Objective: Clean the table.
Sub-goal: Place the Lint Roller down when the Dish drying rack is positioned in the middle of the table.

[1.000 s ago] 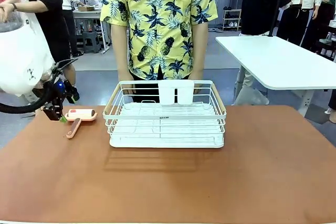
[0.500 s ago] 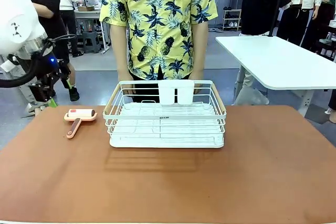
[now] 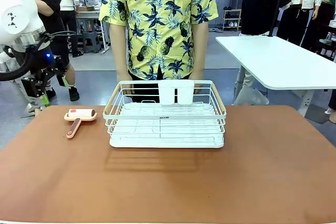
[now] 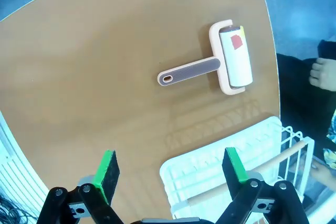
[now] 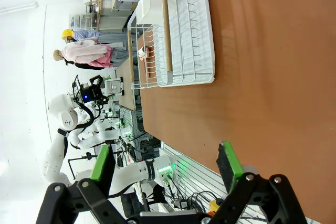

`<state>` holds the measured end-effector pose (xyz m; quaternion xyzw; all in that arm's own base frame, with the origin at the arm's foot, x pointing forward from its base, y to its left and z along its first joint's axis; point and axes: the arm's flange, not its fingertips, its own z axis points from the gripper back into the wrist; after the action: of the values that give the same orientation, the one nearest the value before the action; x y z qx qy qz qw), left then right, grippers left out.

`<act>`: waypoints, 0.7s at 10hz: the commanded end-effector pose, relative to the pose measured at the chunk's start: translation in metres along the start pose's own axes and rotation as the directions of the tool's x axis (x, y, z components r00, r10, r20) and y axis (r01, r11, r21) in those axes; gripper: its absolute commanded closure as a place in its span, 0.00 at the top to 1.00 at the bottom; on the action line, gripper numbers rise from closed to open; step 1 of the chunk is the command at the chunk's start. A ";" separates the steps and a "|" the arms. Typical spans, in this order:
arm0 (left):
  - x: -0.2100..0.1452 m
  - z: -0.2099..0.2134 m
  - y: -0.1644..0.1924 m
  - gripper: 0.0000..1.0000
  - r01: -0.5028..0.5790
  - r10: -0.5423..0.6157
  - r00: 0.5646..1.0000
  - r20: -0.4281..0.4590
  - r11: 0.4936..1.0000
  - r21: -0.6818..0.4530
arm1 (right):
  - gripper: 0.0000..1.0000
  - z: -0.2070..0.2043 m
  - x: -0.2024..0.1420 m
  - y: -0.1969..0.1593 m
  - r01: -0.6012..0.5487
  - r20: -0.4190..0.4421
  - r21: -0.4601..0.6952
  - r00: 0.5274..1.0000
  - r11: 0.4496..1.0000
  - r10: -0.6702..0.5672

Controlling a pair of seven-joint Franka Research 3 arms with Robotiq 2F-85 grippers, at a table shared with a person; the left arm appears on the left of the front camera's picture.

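Roller (image 3: 79, 117) lies released on the table (image 3: 168, 182), just left of the dish rack (image 3: 165, 114), and you're done with it. Left gripper (image 4: 170, 167) hangs released above it, right gripper (image 5: 165, 165) also released over the table. Next, drop the left one onto the roller's handle and clamp.

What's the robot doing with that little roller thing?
Nothing right now. The left pincer hangs open above the table, holding nothing. The pink lint roller lies on the table by itself, beside the white wire dish rack. The right pincer is open and empty too. A person stands behind the rack, hands down at its far side.
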<state>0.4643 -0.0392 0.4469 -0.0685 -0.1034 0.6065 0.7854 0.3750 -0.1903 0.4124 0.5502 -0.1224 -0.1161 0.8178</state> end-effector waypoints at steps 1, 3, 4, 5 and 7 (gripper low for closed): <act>0.001 -0.005 0.000 1.00 -0.011 0.011 1.000 -0.005 1.000 -0.010 | 1.00 0.001 0.000 0.002 -0.007 0.000 0.006 1.000 1.000 0.007; 0.001 -0.005 0.000 1.00 -0.011 0.011 1.000 -0.005 1.000 -0.010 | 1.00 0.001 0.000 0.002 -0.007 0.000 0.006 1.000 1.000 0.007; 0.001 -0.005 0.000 1.00 -0.011 0.011 1.000 -0.005 1.000 -0.010 | 1.00 0.001 0.000 0.002 -0.007 0.000 0.006 1.000 1.000 0.007; 0.001 -0.005 0.000 1.00 -0.011 0.011 1.000 -0.005 1.000 -0.010 | 1.00 0.001 0.000 0.002 -0.007 0.000 0.006 1.000 1.000 0.007; 0.001 -0.005 0.000 1.00 -0.011 0.011 1.000 -0.005 1.000 -0.010 | 1.00 0.001 0.000 0.002 -0.007 0.000 0.006 1.000 1.000 0.007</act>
<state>0.4652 -0.0389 0.4437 -0.0671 -0.1005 0.6074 0.7852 0.3750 -0.1903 0.4124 0.5502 -0.1224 -0.1161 0.8178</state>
